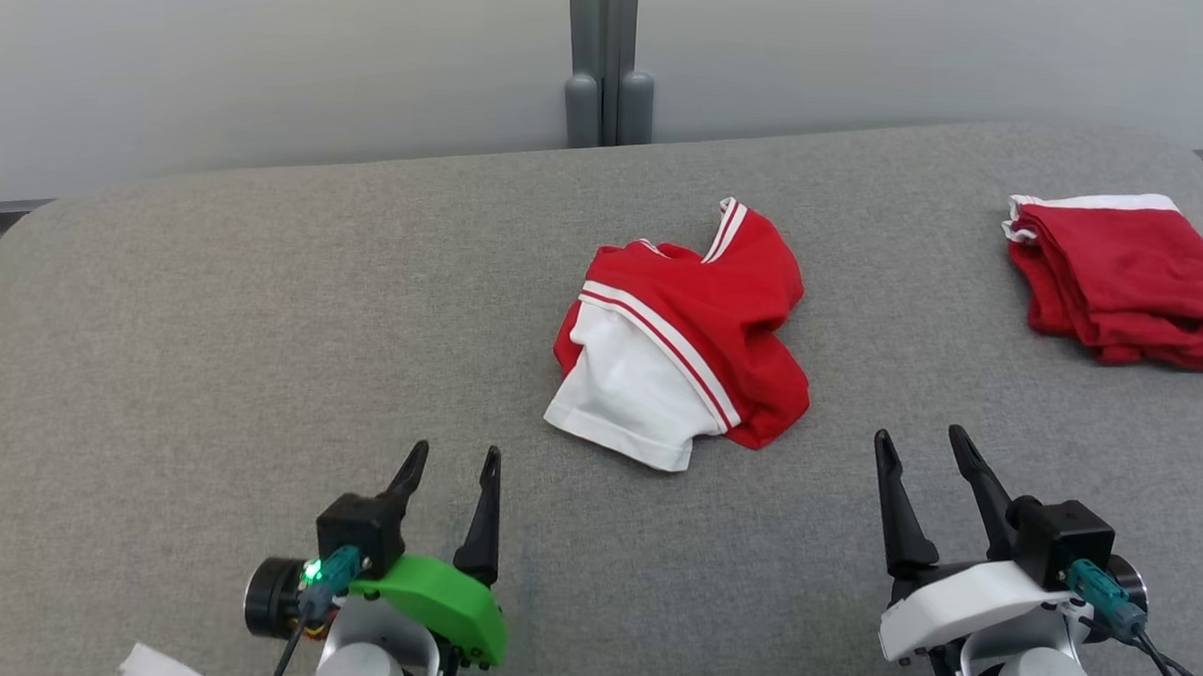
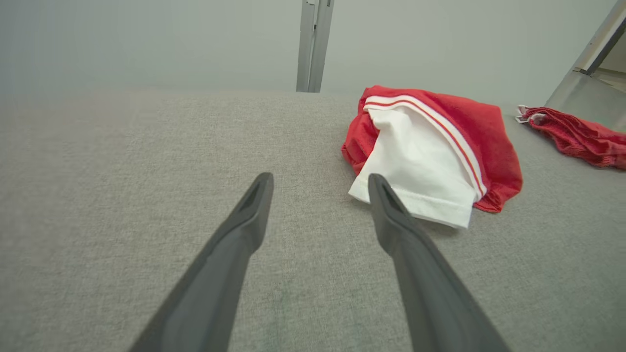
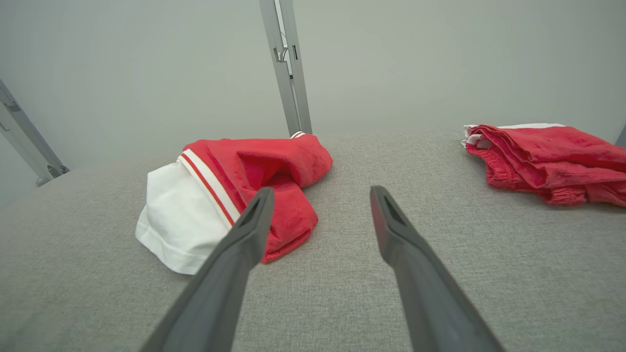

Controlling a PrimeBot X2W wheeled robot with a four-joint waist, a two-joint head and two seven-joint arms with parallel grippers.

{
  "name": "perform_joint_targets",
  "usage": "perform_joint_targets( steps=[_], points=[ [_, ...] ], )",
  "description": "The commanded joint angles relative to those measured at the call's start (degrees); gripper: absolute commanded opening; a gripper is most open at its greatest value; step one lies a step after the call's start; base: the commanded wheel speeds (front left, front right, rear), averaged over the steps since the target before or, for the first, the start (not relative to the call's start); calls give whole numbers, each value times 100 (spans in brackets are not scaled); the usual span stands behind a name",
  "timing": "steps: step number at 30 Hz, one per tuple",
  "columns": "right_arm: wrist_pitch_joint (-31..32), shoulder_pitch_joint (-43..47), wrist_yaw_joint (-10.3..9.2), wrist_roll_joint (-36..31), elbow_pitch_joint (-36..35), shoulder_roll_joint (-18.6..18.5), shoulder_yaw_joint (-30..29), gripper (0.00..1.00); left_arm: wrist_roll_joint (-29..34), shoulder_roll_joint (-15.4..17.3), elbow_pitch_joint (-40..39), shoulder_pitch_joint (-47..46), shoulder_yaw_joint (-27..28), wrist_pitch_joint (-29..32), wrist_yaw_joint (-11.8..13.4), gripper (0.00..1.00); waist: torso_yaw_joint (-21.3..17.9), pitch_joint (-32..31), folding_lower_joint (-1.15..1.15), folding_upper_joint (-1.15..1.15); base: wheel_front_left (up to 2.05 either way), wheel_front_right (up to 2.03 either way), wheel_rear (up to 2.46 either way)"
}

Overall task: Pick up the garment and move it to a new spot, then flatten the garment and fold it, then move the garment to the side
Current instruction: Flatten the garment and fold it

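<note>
A crumpled red and white garment (image 1: pixel 681 341) lies bunched near the middle of the grey padded table (image 1: pixel 211 344); it has white trim stripes and a white panel at its near edge. It also appears in the left wrist view as a garment (image 2: pixel 430 151) ahead and to the right, and in the right wrist view as a garment (image 3: pixel 234 195) ahead and to the left. My left gripper (image 1: pixel 454 457) hovers open at the near left, short of the cloth. My right gripper (image 1: pixel 923 439) is open at the near right, also apart from it. Both hold nothing.
A second red garment (image 1: pixel 1124 276), folded with a white band, sits at the table's far right edge; it shows again as the folded garment (image 3: pixel 543 161). A grey post (image 1: pixel 603 68) stands behind the table against a pale wall. A white scrap (image 1: pixel 155 666) shows at the bottom left.
</note>
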Motion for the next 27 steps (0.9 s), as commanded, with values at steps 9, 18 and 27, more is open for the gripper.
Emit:
perform_joint_targets(
  steps=[9, 18, 27],
  points=[
    [-16, -399, -10, 22, -11, -14, 115, 100, -163, -57, 1076, -1265, -344, 569, -358, 100, -725, 783, 0, 0, 0, 0, 0],
    [-74, -541, -10, 119, 123, -14, 71, 100, -340, -40, 2006, -1864, -217, 529, -524, 100, -1050, 1055, 0, 0, 0, 0, 0],
    [-99, -554, -10, 138, 182, -13, -3, 100, -403, -64, 2303, -2019, -302, 171, -628, 0, -1002, 1025, 0, 0, 0, 0, 0]
  ],
)
